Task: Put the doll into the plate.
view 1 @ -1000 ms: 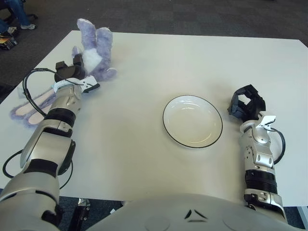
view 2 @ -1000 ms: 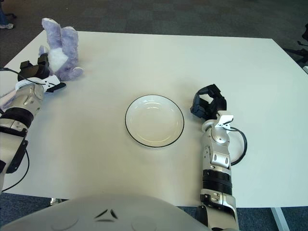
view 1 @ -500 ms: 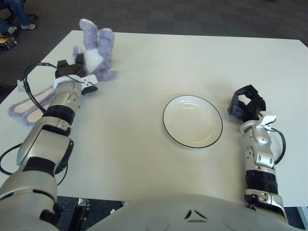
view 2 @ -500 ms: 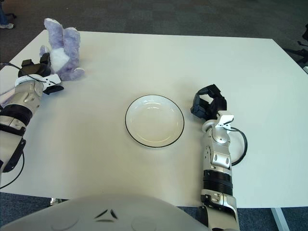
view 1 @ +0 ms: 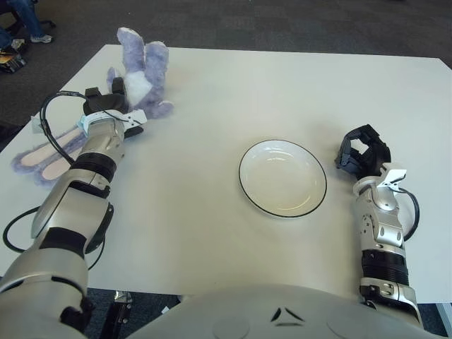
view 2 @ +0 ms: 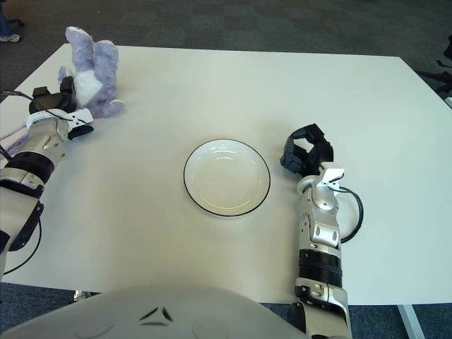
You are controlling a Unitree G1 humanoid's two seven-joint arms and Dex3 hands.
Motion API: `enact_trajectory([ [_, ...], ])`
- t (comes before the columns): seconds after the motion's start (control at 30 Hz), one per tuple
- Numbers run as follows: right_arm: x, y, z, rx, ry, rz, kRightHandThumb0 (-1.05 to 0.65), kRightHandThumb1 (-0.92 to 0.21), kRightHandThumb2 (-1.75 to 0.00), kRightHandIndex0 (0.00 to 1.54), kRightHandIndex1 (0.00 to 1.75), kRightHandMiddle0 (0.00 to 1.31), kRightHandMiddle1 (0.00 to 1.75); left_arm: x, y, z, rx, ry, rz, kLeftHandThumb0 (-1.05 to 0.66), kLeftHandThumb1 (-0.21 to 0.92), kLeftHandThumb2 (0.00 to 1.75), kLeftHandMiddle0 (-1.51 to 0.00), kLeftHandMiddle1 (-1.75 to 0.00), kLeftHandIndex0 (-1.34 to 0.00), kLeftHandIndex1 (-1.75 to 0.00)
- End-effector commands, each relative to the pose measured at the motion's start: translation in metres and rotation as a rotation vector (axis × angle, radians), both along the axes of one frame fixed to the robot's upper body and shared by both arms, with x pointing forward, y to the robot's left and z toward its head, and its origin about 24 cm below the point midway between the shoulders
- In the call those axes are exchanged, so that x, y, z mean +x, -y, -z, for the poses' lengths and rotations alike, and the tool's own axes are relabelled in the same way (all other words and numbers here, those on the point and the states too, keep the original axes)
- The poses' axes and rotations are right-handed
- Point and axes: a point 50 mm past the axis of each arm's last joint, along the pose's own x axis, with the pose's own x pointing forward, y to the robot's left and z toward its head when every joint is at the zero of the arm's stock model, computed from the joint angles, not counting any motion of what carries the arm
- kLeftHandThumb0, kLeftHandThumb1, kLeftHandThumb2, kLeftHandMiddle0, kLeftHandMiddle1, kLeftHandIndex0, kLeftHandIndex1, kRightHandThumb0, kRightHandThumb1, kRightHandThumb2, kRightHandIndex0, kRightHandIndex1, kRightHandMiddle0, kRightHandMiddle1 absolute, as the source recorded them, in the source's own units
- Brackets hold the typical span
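A purple and white plush bunny doll (view 1: 143,70) lies at the far left of the white table (view 1: 233,92). Its long ears (view 1: 42,157) trail toward the table's left edge. My left hand (view 1: 107,99) is pressed against the doll's near side, between its body and ears. The hold itself is hidden. A white plate (view 1: 282,180) with a dark rim stands empty in the middle of the table. My right hand (view 1: 361,150) shows just right of the plate, fingers curled and holding nothing.
A black cable (view 1: 49,113) loops off my left wrist above the doll's ears. Dark carpet (view 1: 282,25) lies beyond the table's far edge. Someone's legs and shoes (view 1: 28,25) show at the far left corner.
My left hand has shifted a little toward the doll's body, and the doll and its ears have moved slightly with it. The right hand and plate have not moved.
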Motion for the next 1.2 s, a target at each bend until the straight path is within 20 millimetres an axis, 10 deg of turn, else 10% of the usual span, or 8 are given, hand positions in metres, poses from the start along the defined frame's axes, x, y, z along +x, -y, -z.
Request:
enact_trajectory([
  [0.0, -0.0097, 0.0014, 0.0218, 0.039, -0.111, 0.01, -0.47, -0.38, -1.24, 1.2, 1.75, 0.57, 1.75, -0.003, 0.0072, 0.0158, -0.042, -0.044, -0.003, 0.4, 0.36, 1.17, -0.58, -1.67, 0.0, -0.45],
  [0.63, -0.0109, 0.0023, 0.0203, 0.042, -0.123, -0.003, -0.47, -0.38, -1.24, 1.19, 1.75, 0.57, 1.75, -0.0049, 0.0072, 0.0228, -0.005, -0.019, 0.026, 0.44, 0.38, 1.23, -0.55, -1.75, 0.0, -1.67],
  [0.9, -0.0109, 0.0025, 0.0204, 0.043, -0.129, -0.015, -0.47, -0.38, -1.24, 1.19, 1.75, 0.57, 1.75, -0.0052, 0.0071, 0.0243, -0.016, -0.031, 0.039, 0.43, 0.44, 1.16, -0.5, -1.74, -0.18, -1.74],
  [1.17, -0.0108, 0.0027, 0.0207, 0.045, -0.137, -0.025, -0.46, -0.38, -1.23, 1.17, 1.75, 0.56, 1.75, -0.0061, 0.0082, 0.0256, -0.139, 0.045, -0.021, 0.43, 0.44, 1.14, -0.52, -1.72, -0.73, -1.75],
])
